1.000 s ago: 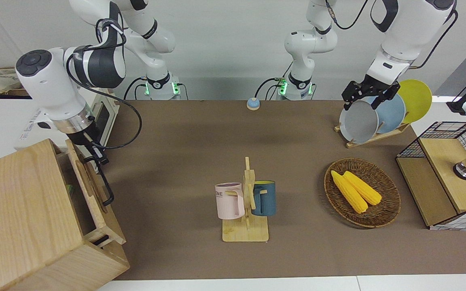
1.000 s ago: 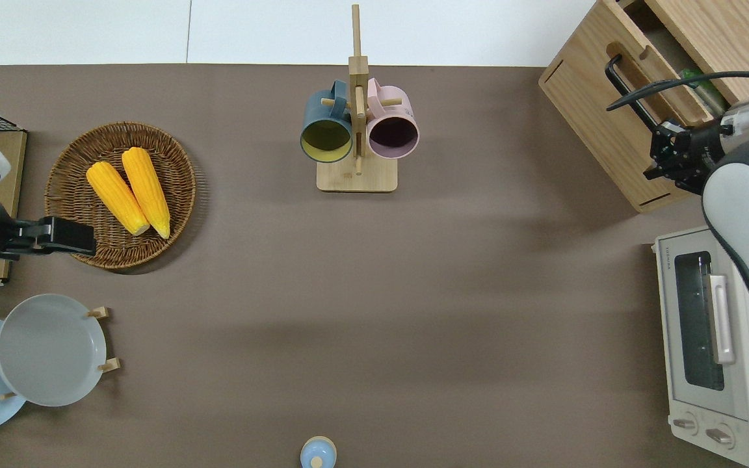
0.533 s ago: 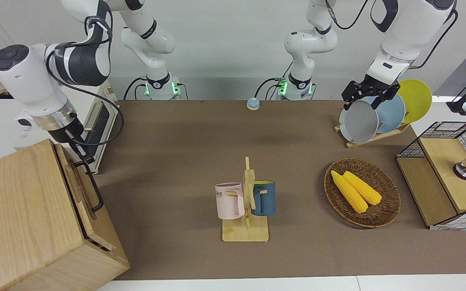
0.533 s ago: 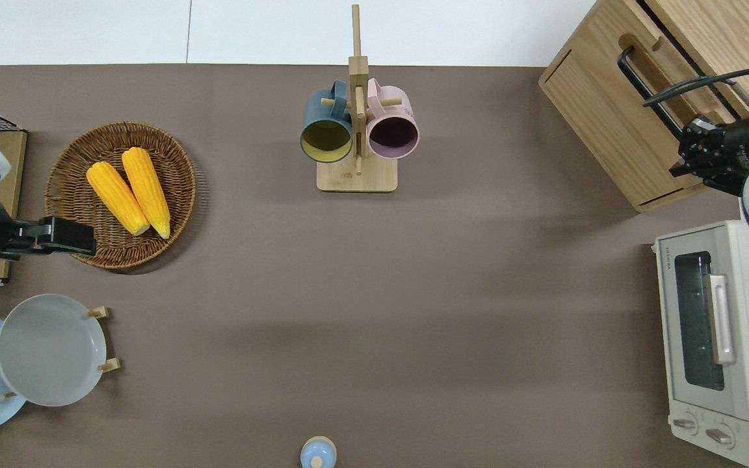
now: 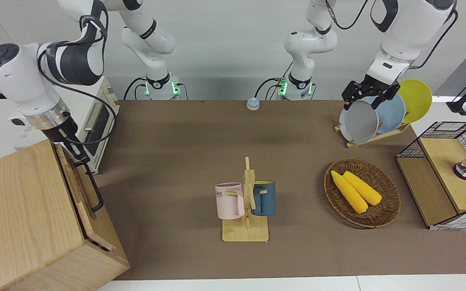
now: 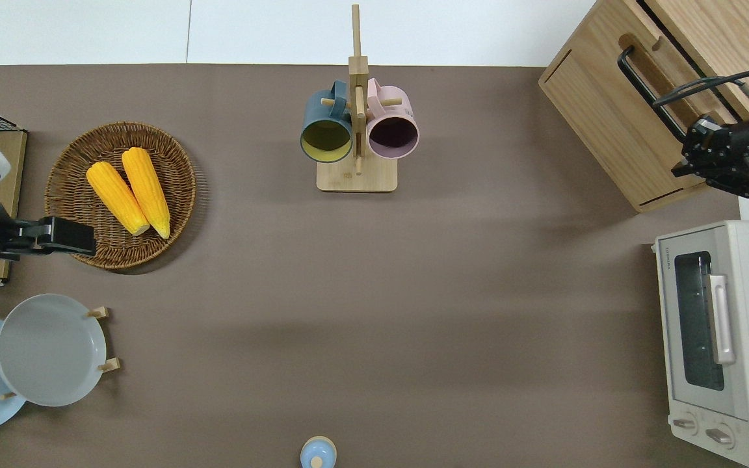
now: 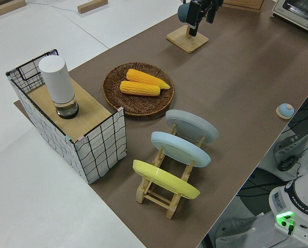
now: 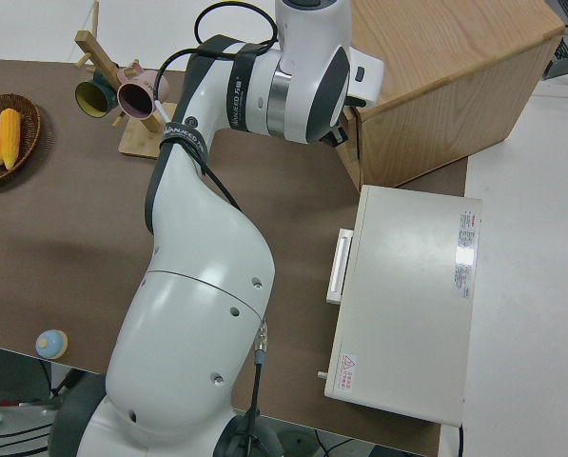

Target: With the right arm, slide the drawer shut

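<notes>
The light-wood drawer (image 5: pixel 78 193) sits pushed in, its front panel flush with the big light-wood cabinet (image 5: pixel 18 218) at the right arm's end of the table. Its black loop handle (image 5: pixel 96 190) stands out from the panel; it also shows in the overhead view (image 6: pixel 646 88). My right gripper (image 5: pixel 80 156) is at the end of the handle nearest the robots, and touches or nearly touches it (image 6: pixel 685 156). My left arm is parked, its gripper (image 5: pixel 361 106) open and empty.
A white toaster oven (image 6: pixel 712 325) stands close to the cabinet, nearer to the robots. A mug tree (image 5: pixel 246 202) with two mugs stands mid-table. A wicker basket (image 5: pixel 390 202) with corn, a plate rack (image 5: pixel 374 117) and a wire-mesh box (image 5: pixel 447 173) are toward the left arm's end.
The drawer went from partly open to flush with the cabinet, my right gripper moving with its handle. In the last half second the gripper moved a few centimetres. The left arm stayed still.
</notes>
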You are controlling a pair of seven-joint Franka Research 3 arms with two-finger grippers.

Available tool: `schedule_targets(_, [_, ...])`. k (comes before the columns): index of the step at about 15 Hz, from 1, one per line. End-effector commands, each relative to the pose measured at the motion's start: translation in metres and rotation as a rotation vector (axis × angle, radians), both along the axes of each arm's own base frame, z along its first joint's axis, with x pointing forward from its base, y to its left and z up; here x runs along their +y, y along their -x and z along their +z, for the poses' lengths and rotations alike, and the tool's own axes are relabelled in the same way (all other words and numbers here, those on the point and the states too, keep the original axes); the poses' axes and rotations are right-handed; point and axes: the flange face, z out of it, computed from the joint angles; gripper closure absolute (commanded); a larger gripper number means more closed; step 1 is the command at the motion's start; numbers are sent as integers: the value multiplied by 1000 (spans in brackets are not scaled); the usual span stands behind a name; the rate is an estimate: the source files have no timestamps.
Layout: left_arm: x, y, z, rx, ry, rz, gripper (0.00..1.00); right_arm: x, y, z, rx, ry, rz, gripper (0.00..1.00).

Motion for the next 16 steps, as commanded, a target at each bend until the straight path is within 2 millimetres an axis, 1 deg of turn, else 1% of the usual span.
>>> schedule_targets(1, [1,4,2,7,-12,-7,2,44,-4,6,8,-50,1,1000])
schedule_targets(2, [1,4,2,7,-12,-7,2,63,-2,7,31,-53,-7,1000])
schedule_targets(3, [1,4,2,7,-12,-7,5,76,0,8,45,-50,-4,1000])
schedule_targets(5, [1,4,2,7,-12,-7,5,109,10,17,75,-34,34,1000])
schedule_targets(6, [1,4,2,6,-12,-7,2,118,13,20,78,-29,57,1000])
schedule_targets(8, [1,4,2,6,-12,-7,5,137,26,38,74,-13,165,1000])
schedule_targets(9, [1,4,2,6,-12,-7,2,142,35,51,68,-4,220,1000])
schedule_targets(10, [1,4,2,7,-12,-7,5,143,44,64,65,0,258,974])
schedule_targets(11, [0,4,2,6,-12,-8,2,143,54,78,60,5,284,810])
schedule_targets(13, [0,4,2,7,-12,-8,2,143,75,106,50,12,338,408])
schedule_targets(15, [1,4,2,6,-12,-7,2,143,86,121,34,21,390,19])
schedule_targets(16, [1,4,2,6,-12,-7,5,142,96,130,19,36,448,17])
